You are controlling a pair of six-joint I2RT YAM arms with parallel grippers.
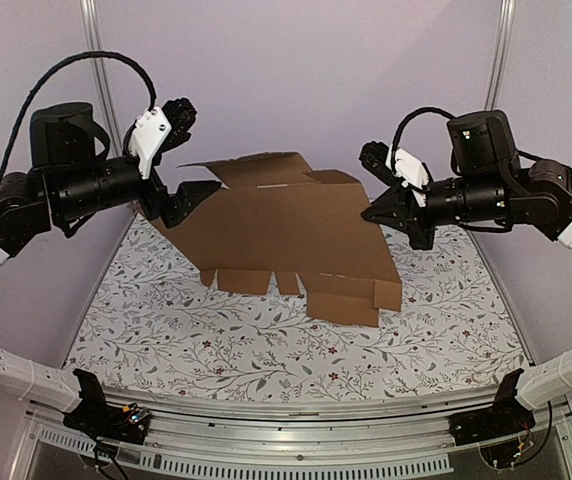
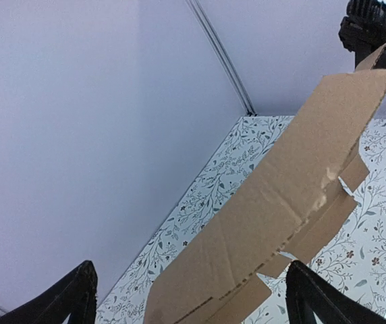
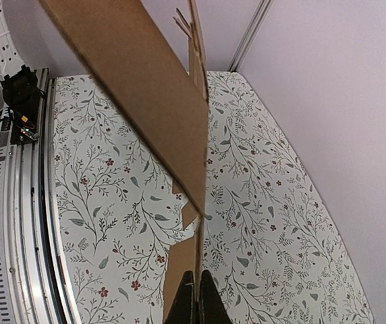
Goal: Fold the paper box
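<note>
Over far half of worktop [image 1: 266,350], R claw [image 1: 371,213] pinches paper box [image 1: 276,230] edge, holding it aloft so flaps [image 1: 341,300] hang free; L claw [image 1: 192,200] spread around opposite edge, prob. pre-grip.

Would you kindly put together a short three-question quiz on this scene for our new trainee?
1. True or false: the paper box lies flat on the table.
2. Which gripper is clamped on the box's edge? A. left B. right C. neither
3. Fill in: the fingers of the left gripper stand wide ___, one on either side of the box.
Key: 1. False, it is held up and tilted. 2. B, the right gripper pinches the edge. 3. apart.
</note>
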